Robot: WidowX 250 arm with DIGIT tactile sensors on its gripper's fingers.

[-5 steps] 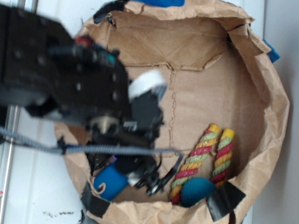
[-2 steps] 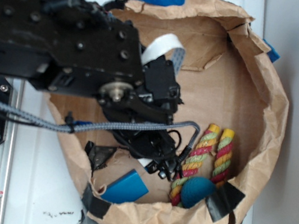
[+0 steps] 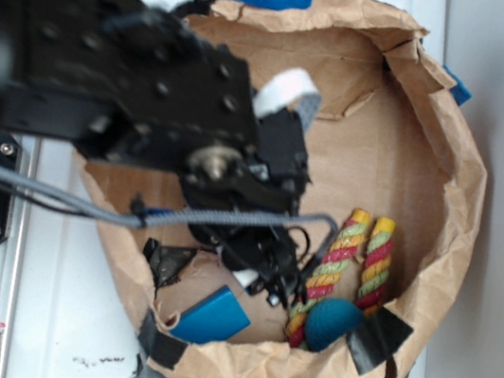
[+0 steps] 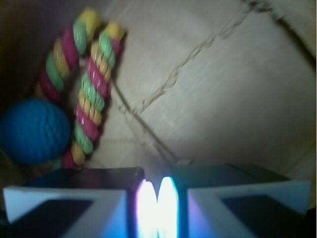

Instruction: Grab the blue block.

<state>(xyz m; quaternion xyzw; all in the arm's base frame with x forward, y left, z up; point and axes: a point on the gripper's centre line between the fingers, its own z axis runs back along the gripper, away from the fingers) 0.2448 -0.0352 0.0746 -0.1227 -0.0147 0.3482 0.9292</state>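
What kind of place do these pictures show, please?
Probably a lab test bench, not a home: a black robot arm reaches into a taped brown paper bin on a white surface, holding a rope toy, a teal ball and a blue block.

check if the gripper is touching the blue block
Apart. The exterior view shows bare paper between the gripper and the blue block.

You find nothing to read in either view. No letters, numbers, brand marks or signs show on the brown paper bag (image 3: pixel 445 181), the black arm (image 3: pixel 125 83), the blue block (image 3: pixel 211 317) or the rope toy (image 3: pixel 355 263). The wrist view is too blurred to show any print you could make out.
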